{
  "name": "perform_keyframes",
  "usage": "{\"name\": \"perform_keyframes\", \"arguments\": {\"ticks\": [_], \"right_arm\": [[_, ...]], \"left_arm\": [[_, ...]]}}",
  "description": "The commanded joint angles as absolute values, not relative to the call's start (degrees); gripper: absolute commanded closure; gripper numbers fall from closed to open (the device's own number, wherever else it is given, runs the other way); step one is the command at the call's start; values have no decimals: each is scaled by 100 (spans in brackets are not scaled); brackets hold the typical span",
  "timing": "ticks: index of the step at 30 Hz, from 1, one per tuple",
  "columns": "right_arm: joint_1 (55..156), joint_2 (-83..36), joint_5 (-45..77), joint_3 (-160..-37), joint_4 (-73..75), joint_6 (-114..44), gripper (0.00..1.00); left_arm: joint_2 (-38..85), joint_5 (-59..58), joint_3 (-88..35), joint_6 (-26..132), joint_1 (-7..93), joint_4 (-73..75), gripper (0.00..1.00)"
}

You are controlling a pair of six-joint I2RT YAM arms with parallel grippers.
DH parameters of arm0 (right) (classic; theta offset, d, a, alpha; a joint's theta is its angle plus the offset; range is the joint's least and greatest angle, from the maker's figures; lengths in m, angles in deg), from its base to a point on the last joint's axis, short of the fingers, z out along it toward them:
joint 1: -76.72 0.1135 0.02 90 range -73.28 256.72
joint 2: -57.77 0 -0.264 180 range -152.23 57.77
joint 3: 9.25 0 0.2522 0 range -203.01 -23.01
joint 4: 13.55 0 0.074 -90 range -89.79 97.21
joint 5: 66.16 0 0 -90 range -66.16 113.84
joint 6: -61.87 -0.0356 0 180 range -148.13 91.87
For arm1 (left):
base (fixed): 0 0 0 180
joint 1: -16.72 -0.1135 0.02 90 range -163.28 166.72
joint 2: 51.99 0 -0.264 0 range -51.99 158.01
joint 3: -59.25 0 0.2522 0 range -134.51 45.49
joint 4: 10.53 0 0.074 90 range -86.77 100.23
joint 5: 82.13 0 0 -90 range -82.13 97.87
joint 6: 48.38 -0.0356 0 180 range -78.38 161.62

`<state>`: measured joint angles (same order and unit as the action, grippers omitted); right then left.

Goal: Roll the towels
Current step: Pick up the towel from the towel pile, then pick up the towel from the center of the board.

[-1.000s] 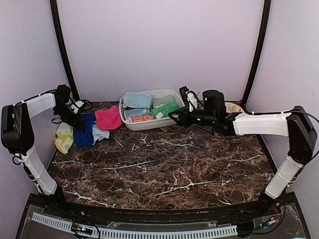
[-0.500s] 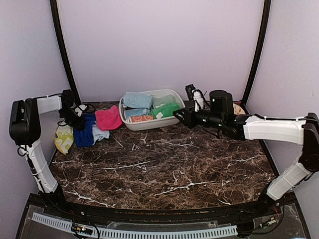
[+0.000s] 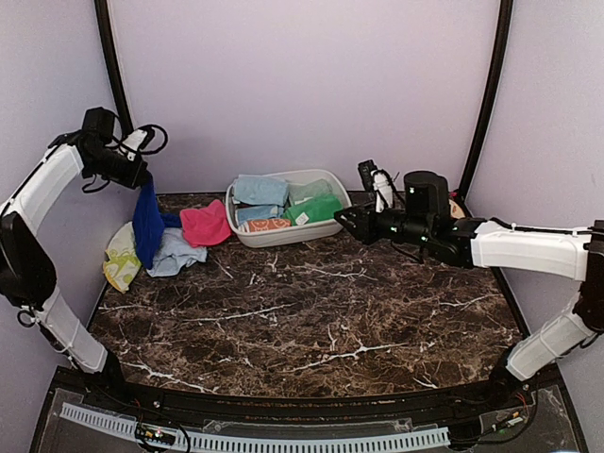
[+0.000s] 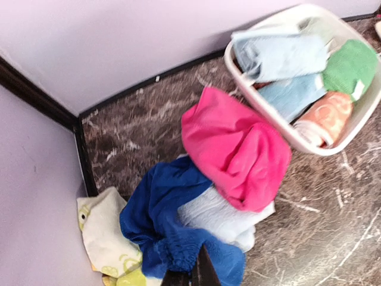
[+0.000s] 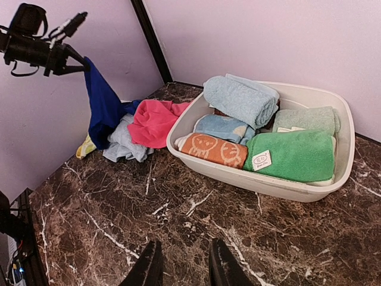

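Observation:
My left gripper [image 3: 135, 177] is shut on the royal blue towel [image 3: 146, 225] and holds it raised at the far left. The towel hangs down to the pile, and its bunched edge sits at my fingertips [image 4: 205, 275] in the left wrist view. Beside it lie a pink towel [image 3: 205, 225] and a pale blue towel [image 3: 176, 253]. The right wrist view shows the hanging blue towel [image 5: 104, 107], the pink one [image 5: 155, 122] and the pale blue one [image 5: 122, 143]. My right gripper [image 5: 183, 263] is open over bare marble in front of the tub, holding nothing.
A white oval tub [image 3: 247, 238] at the back centre holds rolled pale blue, green [image 5: 292, 155] and orange patterned towels. A yellow-green patterned cloth [image 3: 120, 260] lies at the table's far left edge. Walls close in the back and both sides.
The left gripper shut on the royal blue towel and rose, pulling it up off the pile. The right arm drew back a little to the right and its jaws narrowed.

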<state>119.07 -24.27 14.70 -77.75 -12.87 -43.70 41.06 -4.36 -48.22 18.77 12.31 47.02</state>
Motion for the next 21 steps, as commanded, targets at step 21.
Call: {"name": "perform_keyframes", "arguments": {"ticks": [21], "right_arm": [[11935, -1777, 2335, -8028, -577, -4414, 75]], "left_arm": [[3048, -3406, -8701, 1678, 3918, 5507, 100]]}}
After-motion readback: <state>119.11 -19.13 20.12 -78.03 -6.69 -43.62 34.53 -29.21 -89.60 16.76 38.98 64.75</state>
